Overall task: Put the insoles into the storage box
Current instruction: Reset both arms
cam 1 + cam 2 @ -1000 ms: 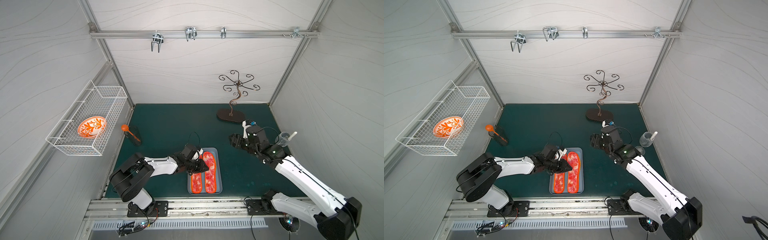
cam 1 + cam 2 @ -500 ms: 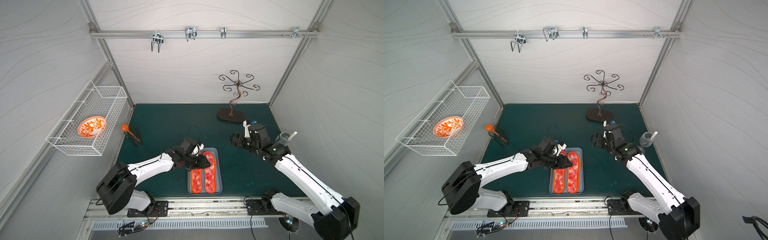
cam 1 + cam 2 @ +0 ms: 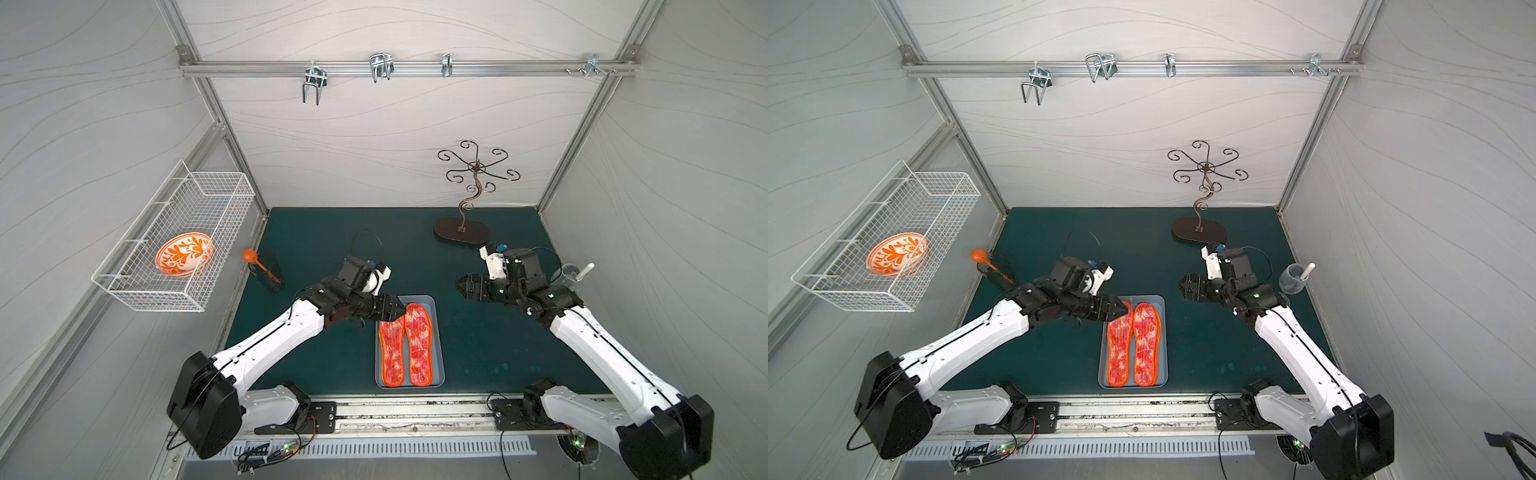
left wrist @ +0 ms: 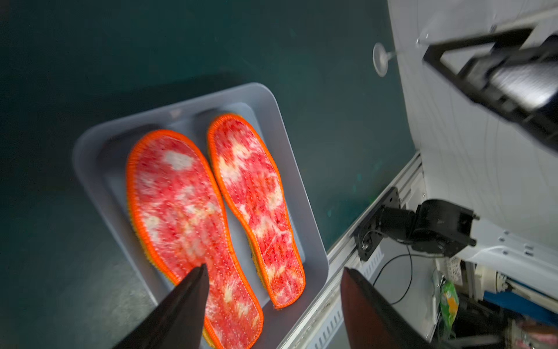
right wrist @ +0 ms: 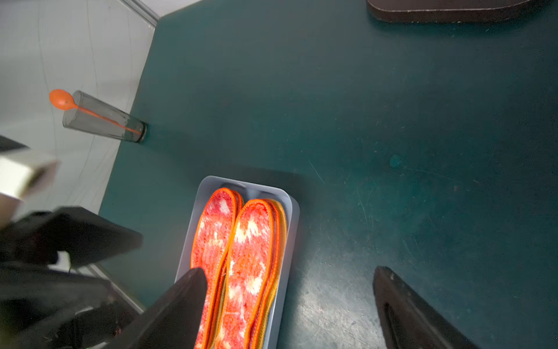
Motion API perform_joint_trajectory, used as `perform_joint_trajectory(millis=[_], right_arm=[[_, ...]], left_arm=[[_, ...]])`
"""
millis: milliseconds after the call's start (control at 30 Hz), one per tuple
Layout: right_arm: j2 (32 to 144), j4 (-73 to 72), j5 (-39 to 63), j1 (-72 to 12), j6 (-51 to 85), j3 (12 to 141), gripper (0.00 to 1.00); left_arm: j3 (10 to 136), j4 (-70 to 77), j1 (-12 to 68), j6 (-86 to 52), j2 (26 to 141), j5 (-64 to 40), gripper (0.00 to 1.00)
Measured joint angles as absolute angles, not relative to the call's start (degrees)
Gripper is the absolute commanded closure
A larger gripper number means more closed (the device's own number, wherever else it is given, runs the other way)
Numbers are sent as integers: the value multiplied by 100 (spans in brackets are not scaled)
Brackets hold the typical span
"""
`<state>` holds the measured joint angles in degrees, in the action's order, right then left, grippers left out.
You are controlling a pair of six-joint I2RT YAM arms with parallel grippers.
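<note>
Over the far left corner of the storage box [image 3: 420,298], the left pincer [image 3: 399,311] hangs with jaws wide, holding nothing. The insoles [image 3: 418,345] lie inside the box in 2 stacks. The right pincer [image 3: 460,287], also wide and empty, is above the surface [image 3: 478,353].

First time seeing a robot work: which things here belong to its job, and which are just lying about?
Job: insoles, storage box.
Lying about: wire basket, patterned bowl, glass, orange spoon, metal stand, clear cup, hooks.
</note>
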<state>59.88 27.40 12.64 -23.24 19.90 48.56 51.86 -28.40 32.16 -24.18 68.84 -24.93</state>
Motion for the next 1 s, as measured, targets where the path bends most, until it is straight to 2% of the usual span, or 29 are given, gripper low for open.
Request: perform_joint_trajectory(millis=[200,367,567,700,1000], right_arm=[[5745,2196,1210,-1890,1476,4082,1],[5721,1087,377,-1761,1197,3367,1],[5872,-432,-233,-1260,731,2526,1],[6589,-1459,-290,-766,593,2434,1],[7780,-2939,-150,-239,451,2364,1]], left_arm=[[4862,-2740,1772,-1546,6265,-2078,9],[3686,-1662,843,-1061,5852,-1315,3],[2563,-482,263,-755,5878,-679,2],[2342,528,16,-639,6086,-519,1],[2093,2670,-169,-626,7483,-331,0]])
